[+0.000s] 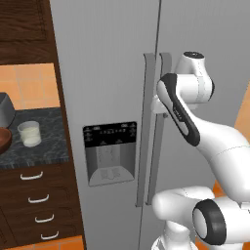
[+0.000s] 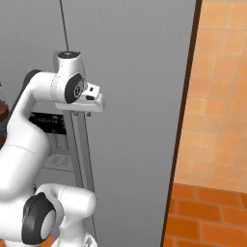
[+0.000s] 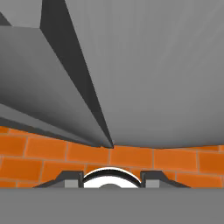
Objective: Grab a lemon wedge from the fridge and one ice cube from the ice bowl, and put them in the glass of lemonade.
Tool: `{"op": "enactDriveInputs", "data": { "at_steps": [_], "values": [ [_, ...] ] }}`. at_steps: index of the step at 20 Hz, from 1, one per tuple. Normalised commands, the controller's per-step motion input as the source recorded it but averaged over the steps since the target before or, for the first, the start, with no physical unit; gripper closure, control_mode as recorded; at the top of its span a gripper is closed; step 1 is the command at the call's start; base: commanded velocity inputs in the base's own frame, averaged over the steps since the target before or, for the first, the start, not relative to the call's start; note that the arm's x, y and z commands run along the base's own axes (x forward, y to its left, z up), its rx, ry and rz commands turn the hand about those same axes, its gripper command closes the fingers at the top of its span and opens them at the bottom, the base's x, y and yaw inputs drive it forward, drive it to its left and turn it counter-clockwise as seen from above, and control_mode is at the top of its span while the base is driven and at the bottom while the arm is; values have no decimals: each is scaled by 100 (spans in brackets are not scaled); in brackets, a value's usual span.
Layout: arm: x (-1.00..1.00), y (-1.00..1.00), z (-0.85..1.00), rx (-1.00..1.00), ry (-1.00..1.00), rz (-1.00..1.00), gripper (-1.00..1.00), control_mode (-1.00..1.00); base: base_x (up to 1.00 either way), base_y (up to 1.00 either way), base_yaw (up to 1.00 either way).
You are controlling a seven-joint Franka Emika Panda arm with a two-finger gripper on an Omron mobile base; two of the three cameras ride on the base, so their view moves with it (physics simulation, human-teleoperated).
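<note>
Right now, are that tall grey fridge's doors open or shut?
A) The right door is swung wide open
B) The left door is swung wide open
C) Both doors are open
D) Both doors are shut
D: the fridge shows both doors flush, with just a thin seam between them and the two long handles side by side.

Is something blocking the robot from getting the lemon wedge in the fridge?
Yes. Both grey doors of the fridge are shut, so the wedge is hidden behind them. The gripper is up at the door handles.
</note>
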Motion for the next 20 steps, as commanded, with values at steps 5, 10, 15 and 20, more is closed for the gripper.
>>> {"op": "enactDriveInputs", "data": {
  "at_steps": [5,10,15,20],
  "values": [
    [-44,-22,0,0,2,0,-100,-100,0,0,0],
    [-75,-3,-20,0,0,-2,-100,-100,0,0,0],
    [-20,-1,-16,0,0,0,-100,-100,0,0,0],
    [-1,0,-1,0,0,0,-100,100,-3,0,0]
  ]
}}
